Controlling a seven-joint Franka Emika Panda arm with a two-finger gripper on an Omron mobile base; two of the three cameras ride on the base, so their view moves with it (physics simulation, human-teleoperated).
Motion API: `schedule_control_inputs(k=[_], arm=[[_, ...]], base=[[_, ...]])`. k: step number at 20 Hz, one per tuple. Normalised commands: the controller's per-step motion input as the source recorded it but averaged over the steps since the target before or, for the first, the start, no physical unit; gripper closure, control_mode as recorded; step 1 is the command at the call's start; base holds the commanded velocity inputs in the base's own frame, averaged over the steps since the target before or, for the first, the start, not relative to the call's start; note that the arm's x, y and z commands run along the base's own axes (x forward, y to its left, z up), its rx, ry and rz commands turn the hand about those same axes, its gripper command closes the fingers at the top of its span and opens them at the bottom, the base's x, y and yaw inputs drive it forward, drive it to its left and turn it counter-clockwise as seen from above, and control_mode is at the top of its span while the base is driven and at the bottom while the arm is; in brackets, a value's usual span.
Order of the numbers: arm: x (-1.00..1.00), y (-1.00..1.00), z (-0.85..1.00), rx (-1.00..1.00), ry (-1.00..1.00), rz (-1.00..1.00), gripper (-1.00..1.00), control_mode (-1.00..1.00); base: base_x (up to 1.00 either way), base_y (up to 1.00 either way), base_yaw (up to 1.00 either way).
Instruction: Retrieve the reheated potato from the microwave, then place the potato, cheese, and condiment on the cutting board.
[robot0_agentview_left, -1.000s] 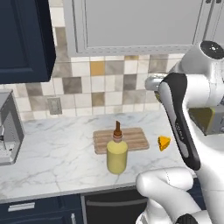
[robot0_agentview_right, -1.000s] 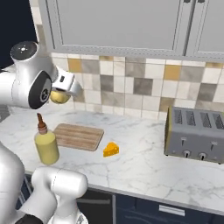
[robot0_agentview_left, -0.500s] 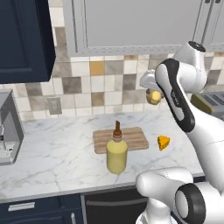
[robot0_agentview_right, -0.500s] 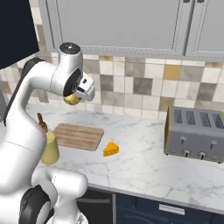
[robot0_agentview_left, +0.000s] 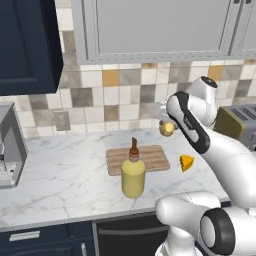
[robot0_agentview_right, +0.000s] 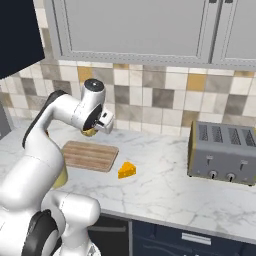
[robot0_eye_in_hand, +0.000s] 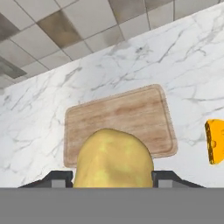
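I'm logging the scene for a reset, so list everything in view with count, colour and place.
potato: one, yellow-brown, held above the counter near the board's right end
cutting board: one, light brown, mid-counter, bare
condiment: one, pale yellow with brown neck, just in front of the board
cheese: one, orange wedge, on the counter right of the board
toaster: one, grey, right on the counter
counter: one, white marble
gripper: one, dark fingers, shut on the potato
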Motion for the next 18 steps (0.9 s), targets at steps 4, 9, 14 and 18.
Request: schedule_control_inputs(k=[4,9,14,18], arm=[[0.16,0.38,-0.64,0.01,-0.01,0.00,1.00,-1.00],[0.17,0.10,-0.42,0.00,-0.02,0.00,1.00,-1.00],[0.05,0.00,-0.42,0.00,0.00,0.00,1.00,-1.00],[0.00,0.04,-0.37,0.00,0.00,0.00,1.00,-1.00]], base=[[0.00,0.00,0.00],[0.00,0.00,0.00],[0.00,0.00,0.00],[0.00,0.00,0.00]])
